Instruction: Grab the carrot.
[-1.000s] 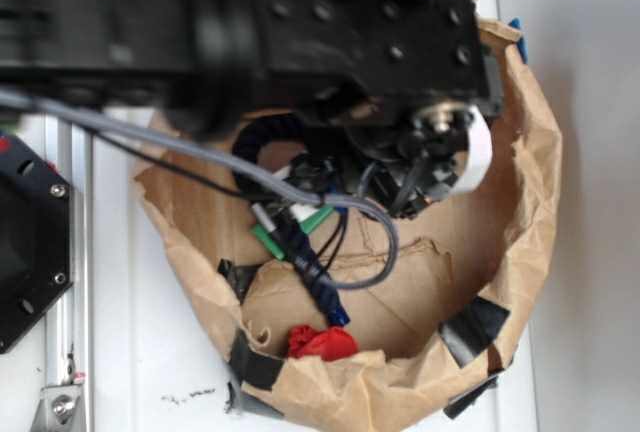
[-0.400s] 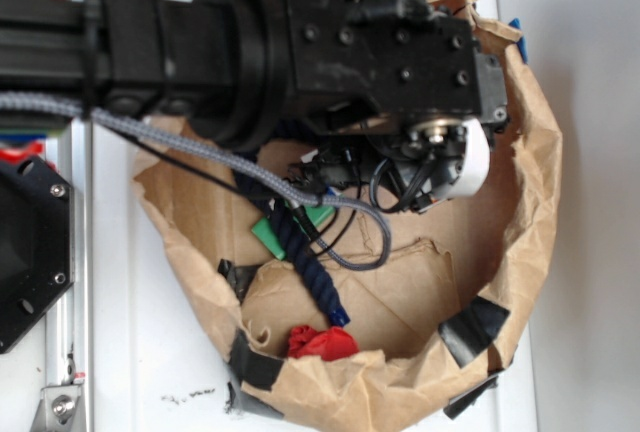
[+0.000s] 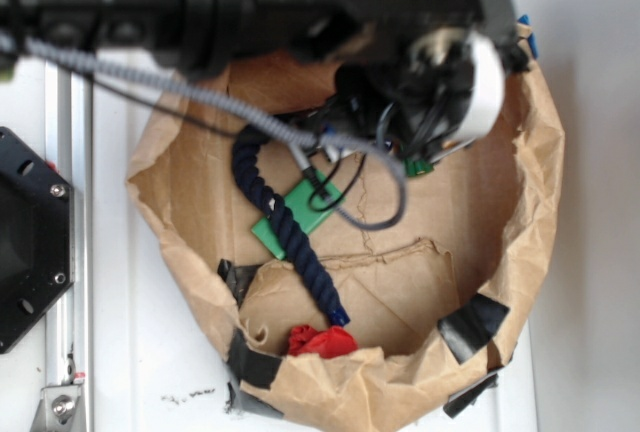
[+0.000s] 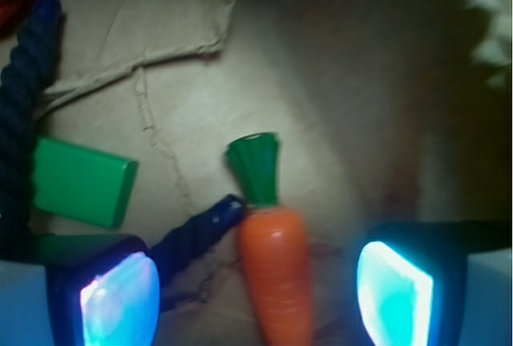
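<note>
Open tool (image 4: 256,294) straddling the glossy orange cone-shaped toy carrot (image 4: 275,270), dark blue rope end (image 4: 196,234) touching alongside: best lowered straight, closing only on carrot.

A brown paper bag (image 3: 520,212) with rolled-down walls is sitting on a white table (image 3: 150,352), black tape patches (image 3: 470,327) sticking along its rim. Inside, a dark blue rope (image 3: 290,242) is lying across a flat green block (image 3: 300,214), and a small red cloth lump (image 3: 322,342) is resting by the near wall.
</note>
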